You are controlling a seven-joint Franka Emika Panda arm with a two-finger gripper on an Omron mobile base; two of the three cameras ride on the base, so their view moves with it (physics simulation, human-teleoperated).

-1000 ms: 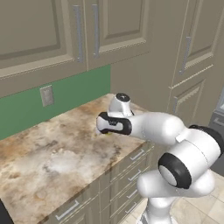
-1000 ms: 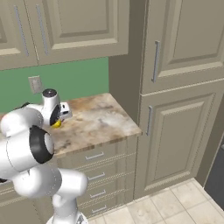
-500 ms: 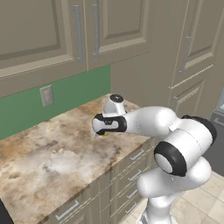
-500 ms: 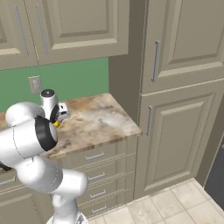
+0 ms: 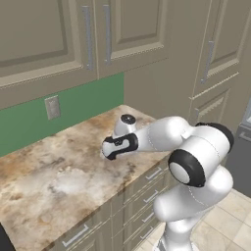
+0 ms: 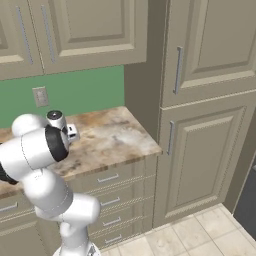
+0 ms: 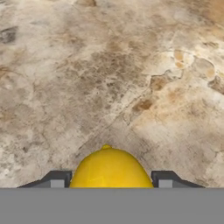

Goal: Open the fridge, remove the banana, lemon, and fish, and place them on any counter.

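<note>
- Left base view: the white arm reaches out low over the brown speckled worktop (image 5: 59, 181). The hand (image 5: 109, 148) is white and sits at the end of the arm, just above the stone. It points down at the worktop. From here I cannot tell what is between its fingers.
- Left base view: a green wall (image 5: 78, 110) runs behind the worktop, with a pale wall plate (image 5: 51, 107) on it. Beige cupboards (image 5: 73, 34) with long grey handles hang above. Beige drawers (image 5: 105, 218) sit under the worktop.
- Right base view: the arm bends over the left part of the worktop (image 6: 117, 137). The arm's round white and dark joints hide most of the hand. A tall beige cupboard (image 6: 210, 100) stands to the right of the worktop, touching its end. The floor (image 6: 200, 235) has pale tiles.
- Hand view: the lemon (image 7: 110, 169) is bright yellow and round, with a little bump on top. It sits right between the two dark fingertips (image 7: 56, 179), one on each side. The fingers are partly apart and squeezed on the lemon.
- Hand view: the speckled worktop (image 7: 113, 74) lies beyond the lemon. I cannot tell if the lemon touches the stone.
</note>
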